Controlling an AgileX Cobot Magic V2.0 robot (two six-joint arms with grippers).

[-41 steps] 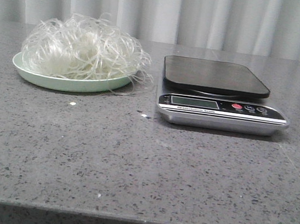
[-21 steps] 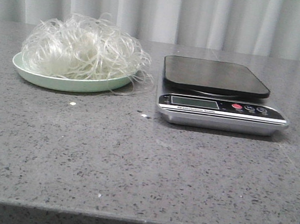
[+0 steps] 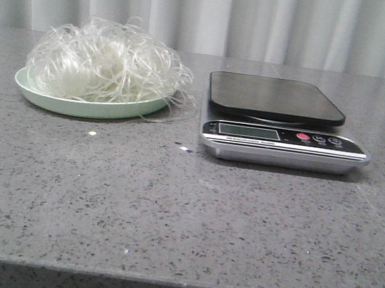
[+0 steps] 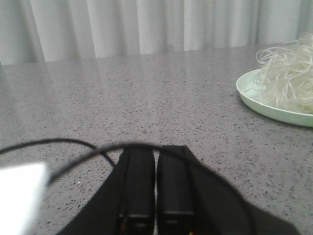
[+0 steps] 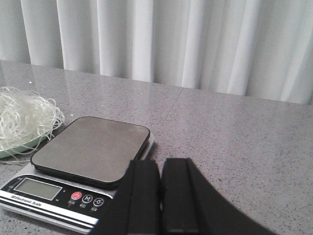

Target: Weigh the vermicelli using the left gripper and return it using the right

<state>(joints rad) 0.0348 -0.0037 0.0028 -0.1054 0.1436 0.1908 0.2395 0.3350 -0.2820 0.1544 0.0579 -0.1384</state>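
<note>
Two things sit on the grey speckled table (image 3: 183,214) ahead of me, and neither of my grippers shows in the front view. Farthest left, my left gripper (image 4: 155,196) hangs low over bare stone, its two black fingers (image 4: 138,186) pressed flat together with only a hairline seam between them and nothing pinched. A thin black cable (image 4: 58,147) loops across in front of that wrist camera.

Next comes the pale green plate (image 3: 77,106), lying flat on the left half of the table. The vermicelli (image 3: 107,65) is heaped on it as a fluffy, translucent white nest that covers almost the whole dish, with loose curly strands spilling over the rim on the side toward the scale. Nothing of mine touches it. A few tiny pale crumbs (image 3: 92,133) lie on the stone just in front of the plate.

To the right, near the plate but apart from it, stands the kitchen scale (image 3: 282,138): a dark, bare weighing platform (image 3: 275,97) above a silver front strip with a blank display (image 3: 249,132) and a red button (image 3: 303,136) beside two dark ones.

Farthest right, my right gripper (image 5: 161,200) is held back from the scale, its fingers (image 5: 144,196) likewise closed against each other, gripping nothing. White curtains (image 3: 210,11) hang behind the table.
</note>
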